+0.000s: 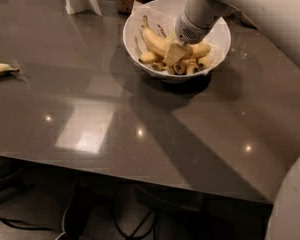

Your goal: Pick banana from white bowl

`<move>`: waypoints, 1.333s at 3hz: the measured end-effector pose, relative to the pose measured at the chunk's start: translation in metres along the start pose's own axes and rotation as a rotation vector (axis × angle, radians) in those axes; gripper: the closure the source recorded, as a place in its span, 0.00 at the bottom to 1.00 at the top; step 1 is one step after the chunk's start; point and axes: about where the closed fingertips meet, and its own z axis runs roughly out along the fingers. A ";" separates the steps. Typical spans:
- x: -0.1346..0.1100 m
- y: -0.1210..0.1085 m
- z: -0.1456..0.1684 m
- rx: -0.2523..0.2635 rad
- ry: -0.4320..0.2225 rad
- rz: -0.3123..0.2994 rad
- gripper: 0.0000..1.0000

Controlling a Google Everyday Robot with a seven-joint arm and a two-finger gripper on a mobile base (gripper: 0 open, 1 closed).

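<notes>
A small pale banana (0, 70) lies at the left edge of the dark grey table (90, 109). In the large glossy white bowl (131, 31), the long curved yellow banana (155, 40) rests on shorter bananas (182, 67). The white arm (250, 4) slants down from the upper right, with its gripper (174, 54) lowered onto the long banana. I cannot tell whether the gripper is clamped or apart.

Reaches in from the upper right with the white arm (255, 6), slants the wrist (194, 25) down and leftward, holds the gripper (174, 54) low near the upper centre of the view, pointing downward.
</notes>
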 end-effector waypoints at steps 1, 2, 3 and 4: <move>0.000 0.002 -0.001 0.000 0.000 0.000 1.00; 0.006 0.007 -0.018 -0.013 -0.010 0.001 1.00; 0.018 0.019 -0.058 0.001 -0.032 -0.041 1.00; 0.030 0.028 -0.091 0.013 -0.040 -0.078 1.00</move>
